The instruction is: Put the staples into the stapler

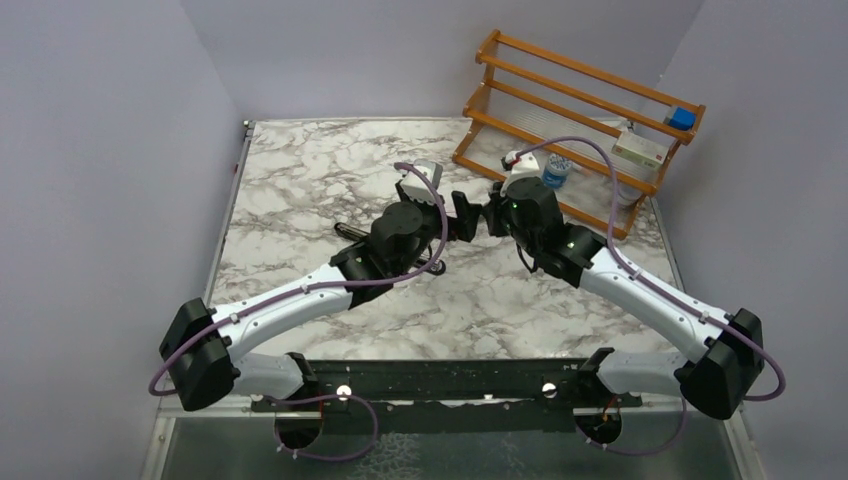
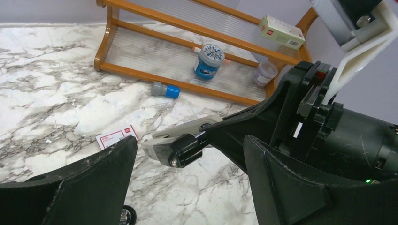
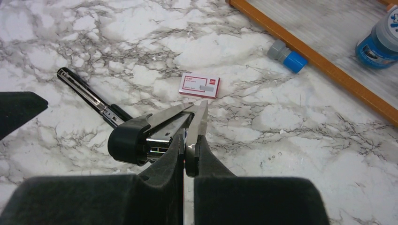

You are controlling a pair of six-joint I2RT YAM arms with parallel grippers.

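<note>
**Right wrist: tool held up above the worktop**

Right wrist: the right claw point(image 3: 190, 146) is pressed together on a black-and-silver tool. It holds the tool by a metal part, up in the air. The stapler lies opened on the worktop point(image 3: 291, 140). The held tool's black end sits at 9 o'clock of the claw tips, touching or just beside them. The stapler's lid point(image 3: 87, 93) runs away to 10 o'clock, swung clear, I judge, to bare the channel. Whether staples are in the channel yet I cannot tell. The box point(image 3: 199, 86) lies flat at 12 o'clock, near but apart.

Left wrist: the left claw point(image 2: 190, 143) is spread wide and pinches nothing. The held tool's black end shows at 12 o'clock beyond its tips, and the box at 10 o'clock. It seems placed to take the tool.

Top external: both claws meet mid-worktop, and the lid pokes out at 9 o'clock of the left wrist.
</note>
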